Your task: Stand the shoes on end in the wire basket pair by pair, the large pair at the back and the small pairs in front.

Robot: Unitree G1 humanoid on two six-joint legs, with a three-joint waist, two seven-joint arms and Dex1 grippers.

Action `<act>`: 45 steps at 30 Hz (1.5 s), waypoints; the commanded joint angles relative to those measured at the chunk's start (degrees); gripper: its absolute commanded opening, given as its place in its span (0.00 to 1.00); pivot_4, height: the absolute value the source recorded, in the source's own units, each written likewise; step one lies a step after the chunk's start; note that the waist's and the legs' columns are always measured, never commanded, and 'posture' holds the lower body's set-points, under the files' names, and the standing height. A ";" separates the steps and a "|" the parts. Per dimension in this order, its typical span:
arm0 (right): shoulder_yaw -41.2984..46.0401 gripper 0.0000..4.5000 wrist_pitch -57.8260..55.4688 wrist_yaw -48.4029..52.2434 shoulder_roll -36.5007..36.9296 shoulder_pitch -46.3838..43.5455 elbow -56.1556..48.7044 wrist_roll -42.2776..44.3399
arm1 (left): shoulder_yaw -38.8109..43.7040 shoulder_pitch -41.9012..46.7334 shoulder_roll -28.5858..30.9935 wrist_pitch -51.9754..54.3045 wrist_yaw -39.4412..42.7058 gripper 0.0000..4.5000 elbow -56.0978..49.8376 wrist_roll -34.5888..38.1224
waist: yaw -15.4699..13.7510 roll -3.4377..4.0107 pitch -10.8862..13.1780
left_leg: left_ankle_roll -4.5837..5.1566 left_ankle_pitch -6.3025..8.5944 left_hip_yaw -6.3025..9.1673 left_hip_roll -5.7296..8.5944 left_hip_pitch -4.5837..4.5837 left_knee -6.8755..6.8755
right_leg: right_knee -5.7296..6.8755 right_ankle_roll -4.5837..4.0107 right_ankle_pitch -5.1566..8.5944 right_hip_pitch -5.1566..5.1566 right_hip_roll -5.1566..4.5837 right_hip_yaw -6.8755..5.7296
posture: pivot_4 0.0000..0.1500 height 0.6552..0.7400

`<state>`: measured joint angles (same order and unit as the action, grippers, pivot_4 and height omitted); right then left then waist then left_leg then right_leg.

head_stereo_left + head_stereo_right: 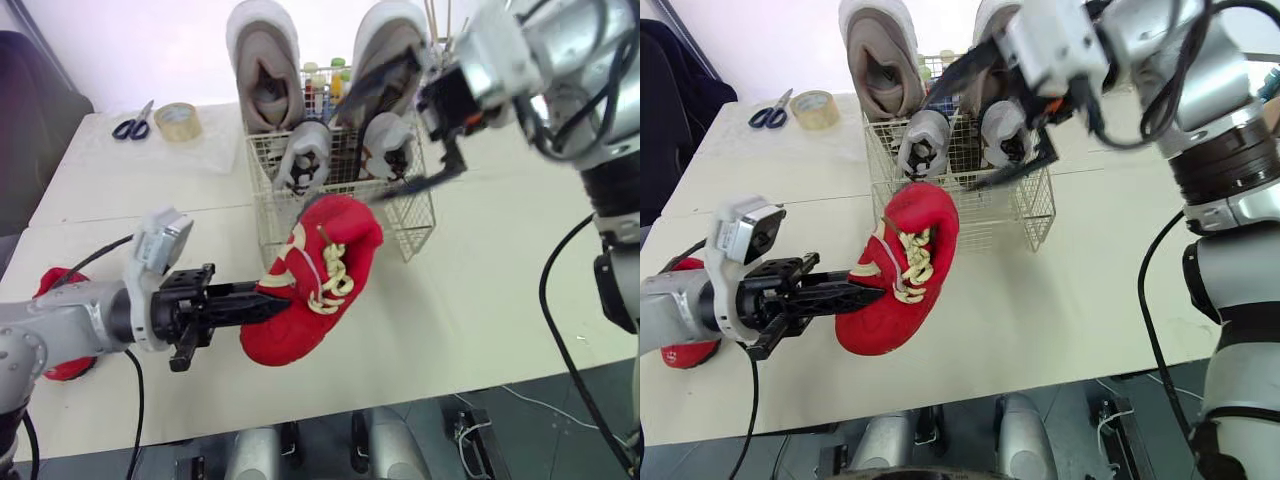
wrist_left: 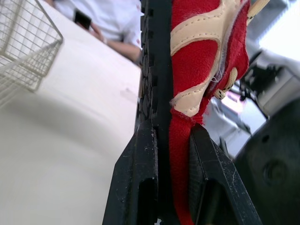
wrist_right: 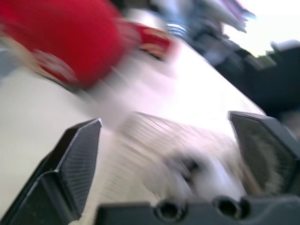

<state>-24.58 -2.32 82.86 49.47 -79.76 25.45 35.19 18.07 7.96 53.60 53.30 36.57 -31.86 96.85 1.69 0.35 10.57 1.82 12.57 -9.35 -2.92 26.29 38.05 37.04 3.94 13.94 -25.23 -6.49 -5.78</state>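
The red cream-laced shoe [image 1: 315, 280] is being clenched toe-up by the left gripper [image 1: 268, 303] for handing to the right gripper; the right gripper [image 3: 164, 121] is being held open

Both arms are silver-grey metal tubes joined by black ribbed rings [image 1: 1225, 165]. The left arm [image 1: 70, 315], lower left of the frame, carries a white boxy camera block [image 1: 160, 242] and the black left gripper [image 1: 280, 303] with ridged fingers [image 2: 136, 187]. Black cables [image 1: 541, 290] loop along the right arm [image 1: 1200, 70], upper right. The right gripper [image 3: 164, 121] has cross-hatched finger pads and two round sockets [image 3: 166, 209] in its base.
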 commanded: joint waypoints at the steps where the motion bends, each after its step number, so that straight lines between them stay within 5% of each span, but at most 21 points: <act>1: 14.93 0.99 -22.95 -9.66 1.74 7.78 -3.32 13.76 | 4.16 0.27 -2.44 -4.41 -3.62 0.04 -0.19 3.38 | -0.74 -0.12 -0.07 | 0.00 0.00 0.05 0.02 0.00 0.01 | -0.02 -0.01 0.00 0.03 -0.04 -0.03 | 1.00 1.00; 4: 25.60 0.99 -43.02 -19.31 0.34 21.02 -16.49 33.61 | 4.23 3.09 -5.25 -7.16 -7.02 0.04 2.34 6.35 | -0.96 -0.12 -0.07 | 0.02 0.00 0.22 0.06 0.00 0.04 | 0.00 -0.03 -0.01 0.26 -0.21 -0.17 | 1.00 1.00; 9: 33.34 0.99 -53.30 -36.18 -9.11 28.82 -22.13 49.80 | 1.90 6.03 -7.22 -6.65 -7.63 0.04 3.99 5.91 | -0.29 -0.07 -0.08 | 0.22 -0.08 0.28 0.05 -0.05 0.03 | 0.07 0.00 -0.03 0.37 -0.13 -0.31 | 1.00 1.00; 15: 33.77 0.99 -56.95 -45.98 -16.32 32.18 -30.07 54.70 | -0.41 8.11 -10.31 -7.62 -7.05 0.04 4.46 0.97 | -1.21 -0.09 -0.08 | 0.31 -0.10 0.30 0.04 -0.07 0.03 | 0.04 0.23 -0.13 0.45 0.19 -0.44 | 1.00 1.00; 31: 30.47 0.99 -58.09 -46.54 -20.74 33.18 -35.23 47.99 | -4.07 9.95 -15.37 -7.39 -5.87 0.04 3.61 -5.20 | -1.05 -0.17 -0.13 | 0.69 0.00 0.32 0.06 -0.08 0.04 | -0.04 0.24 -0.13 0.54 0.22 -0.47 | 1.00 1.00; 34: 30.17 0.80 -57.46 -47.02 -22.02 33.26 -35.91 46.47 | -4.53 10.25 -15.44 -7.18 -5.40 0.04 3.79 -5.75 | -1.06 -0.17 -0.13 | 0.70 0.00 0.32 0.06 -0.08 0.04 | -0.04 0.25 -0.13 0.54 0.22 -0.47 | 1.00 1.00; 40: 30.27 0.15 -57.97 -47.59 -23.34 33.10 -37.25 45.71 | -5.29 10.42 -15.40 -6.68 -4.67 0.04 4.30 -6.80 | -1.07 -0.17 -0.13 | 0.71 0.01 0.32 0.07 -0.08 0.04 | -0.06 0.25 -0.13 0.54 0.21 -0.48 | 1.00 1.00; 42: 30.56 0.04 -58.43 -47.43 -23.31 32.98 -37.74 46.31 | -5.45 10.56 -15.12 -6.18 -4.49 0.28 4.87 -6.70 | -1.07 -0.17 -0.13 | 0.71 0.01 0.32 0.06 -0.08 0.04 | -0.05 0.24 -0.13 0.54 0.21 -0.48 | 1.00 1.00; 45: 31.10 0.04 -58.93 -46.83 -22.81 32.89 -38.47 47.13 | -5.12 10.56 -14.57 -6.23 -4.51 0.58 5.04 -8.52 | -1.00 -0.17 -0.13 | 0.71 0.02 0.32 0.06 -0.07 0.04 | -0.06 0.24 -0.13 0.54 0.21 -0.48 | 1.00 1.00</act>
<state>5.31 -61.59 35.09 26.89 -45.71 -10.49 80.15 12.39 18.06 38.24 47.16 31.87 -25.91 89.58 0.70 0.18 10.44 2.54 12.59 -9.03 -2.86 26.22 38.08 36.98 4.19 13.81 -24.69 -6.27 -6.26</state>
